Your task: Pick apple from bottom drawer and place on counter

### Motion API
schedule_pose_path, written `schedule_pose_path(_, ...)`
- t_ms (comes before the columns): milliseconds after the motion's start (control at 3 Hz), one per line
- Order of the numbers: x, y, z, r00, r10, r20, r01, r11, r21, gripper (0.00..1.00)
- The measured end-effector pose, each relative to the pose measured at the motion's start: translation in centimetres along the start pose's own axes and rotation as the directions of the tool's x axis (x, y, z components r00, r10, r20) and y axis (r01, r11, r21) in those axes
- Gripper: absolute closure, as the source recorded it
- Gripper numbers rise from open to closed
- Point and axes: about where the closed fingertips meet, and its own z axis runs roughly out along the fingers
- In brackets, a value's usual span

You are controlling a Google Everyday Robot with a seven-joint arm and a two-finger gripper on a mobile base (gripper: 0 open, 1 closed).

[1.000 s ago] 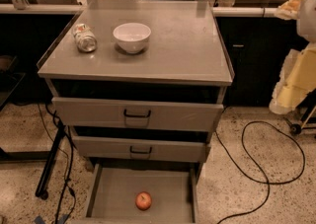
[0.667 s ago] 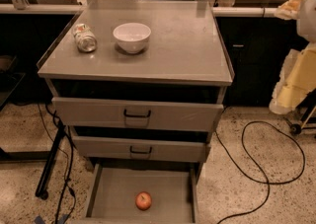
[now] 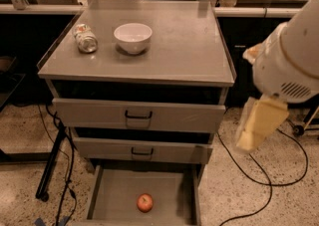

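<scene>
On my screen, far to the claw's left and lower down, a black stand leg slants across the speckled floor with thin cables beside it. Up on the counter, well left of the claw and higher than it, a drink can lies on its side, and a white bowl stands upright just beside it on the claw's side, the two close but apart. Under the counter, the top drawer and middle drawer sit slightly proud of the cabinet, each with a black handle. The bottom drawer is pulled out, and the apple rests on its flat grey floor, below the claw and well to its left, touching neither wall. My gripper hangs in the air off the cabinet's right side, about level with the two upper drawers, tilted down and leftward beneath the bulky white arm housing; I cannot tell whether it is open or closed, and it holds nothing I can see. Below it a black cable loops over the floor.
</scene>
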Motion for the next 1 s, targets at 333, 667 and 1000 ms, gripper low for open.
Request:
schedule_pose_path(333, -0.8, 3.1, 3.5, 1.000, 0.006, -0.005, -0.007, 0.9991, -0.043, 0.00)
schedule_pose_path(667, -0.6, 3.7, 4.1, 1.000, 0.004, -0.013, -0.005, 0.9985, -0.055, 0.00)
schedule_pose_path(1000, -1.0, 4.6, 5.4, 1.000, 0.002, 0.014, -0.001, 0.9969, -0.079, 0.00)
